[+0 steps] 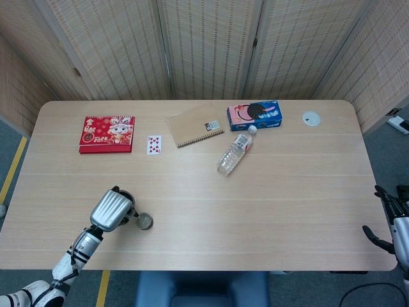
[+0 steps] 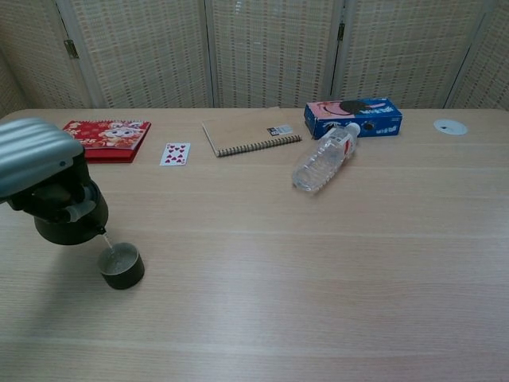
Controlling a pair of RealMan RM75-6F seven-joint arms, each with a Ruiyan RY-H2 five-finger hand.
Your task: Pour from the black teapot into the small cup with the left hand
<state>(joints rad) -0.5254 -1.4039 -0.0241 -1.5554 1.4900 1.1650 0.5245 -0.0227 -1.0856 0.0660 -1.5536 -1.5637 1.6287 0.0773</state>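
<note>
My left hand (image 1: 110,210) (image 2: 36,155) grips the black teapot (image 2: 70,220) and holds it tilted above the table's front left. The pot's spout hangs just over the small dark cup (image 2: 121,266) (image 1: 145,222), and a thin stream runs from it into the cup. In the head view the hand's silver back covers most of the pot. My right hand (image 1: 391,220) hangs off the table's right edge with its fingers apart and nothing in it.
Along the back of the table (image 1: 287,204) lie a red calendar (image 1: 107,133), a playing card (image 1: 154,144), a spiral notebook (image 1: 195,125), a blue cookie box (image 1: 255,115) and a white disc (image 1: 310,118). A plastic bottle (image 1: 236,150) lies on its side mid-table.
</note>
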